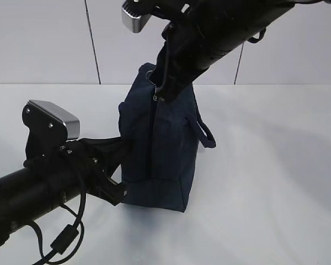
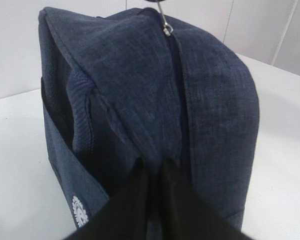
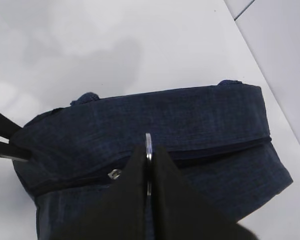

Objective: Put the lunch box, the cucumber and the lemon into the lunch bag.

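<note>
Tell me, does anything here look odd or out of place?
Nothing looks spilled or damaged. The blue lunch bag stands upright on the white table, though its fabric bunches where the left gripper pinches it low down. The right gripper is shut on the silver zipper ring up top. No food or box shows.

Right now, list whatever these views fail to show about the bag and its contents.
- Inside of the lunch bag: hidden in every view by its own fabric, so contents unknown.
- Lunch box, cucumber, lemon: in no view.
- Left tool: fingertips pinch the bag's fabric; the pinched spot is hidden.
- Right tool: shut on the silver ring pull; most of the ring is covered.
</note>
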Controlling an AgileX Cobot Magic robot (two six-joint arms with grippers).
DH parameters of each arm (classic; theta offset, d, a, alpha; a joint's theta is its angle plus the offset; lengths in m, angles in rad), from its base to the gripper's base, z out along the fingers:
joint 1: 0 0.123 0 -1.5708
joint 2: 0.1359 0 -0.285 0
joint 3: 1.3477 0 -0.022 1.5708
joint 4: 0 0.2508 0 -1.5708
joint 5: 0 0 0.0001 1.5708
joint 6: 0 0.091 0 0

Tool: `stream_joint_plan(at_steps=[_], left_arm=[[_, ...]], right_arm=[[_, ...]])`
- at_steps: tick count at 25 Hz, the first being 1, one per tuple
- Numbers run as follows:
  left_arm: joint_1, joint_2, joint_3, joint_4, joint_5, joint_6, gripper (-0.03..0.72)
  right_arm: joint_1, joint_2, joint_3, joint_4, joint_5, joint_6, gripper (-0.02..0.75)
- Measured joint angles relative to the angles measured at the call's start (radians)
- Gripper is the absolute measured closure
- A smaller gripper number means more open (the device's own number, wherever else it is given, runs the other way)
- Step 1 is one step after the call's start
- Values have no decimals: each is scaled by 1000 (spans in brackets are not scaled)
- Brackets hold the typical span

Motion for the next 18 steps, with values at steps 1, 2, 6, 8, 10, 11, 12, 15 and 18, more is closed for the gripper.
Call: stream_joint_plan(at_steps=[1,2,6,8,10,11,12,15,18], left_arm=[[0,-2,0,0,2,0,678],[0,-2,0,0,4,0,678],[0,-2,0,6,6,0,678],[0,-2,0,6,7,0,678],[0,-2,0,6,9,-1,678],[0,-2,-2,6,9,-1,678],[0,-2,-2,6,9,-1,678],[0,-2,-2,0,9,-1,678],[0,-2,-2,6,9,-1,678]], right_arm=[[0,1,0,0,-2,0,717],[0,1,0,-2,-5,0,717],[0,11,0,-11,-22,0,717],[0,18,0,-12,-39,0,717],[0,18,-2,-12,-46,0,717],[0,20,-7,-12,-46,0,717],[0,22,-14,-12,-44,0,717],[0,29,-52,-13,13,2,717],[0,29,-88,-17,99,6,717]])
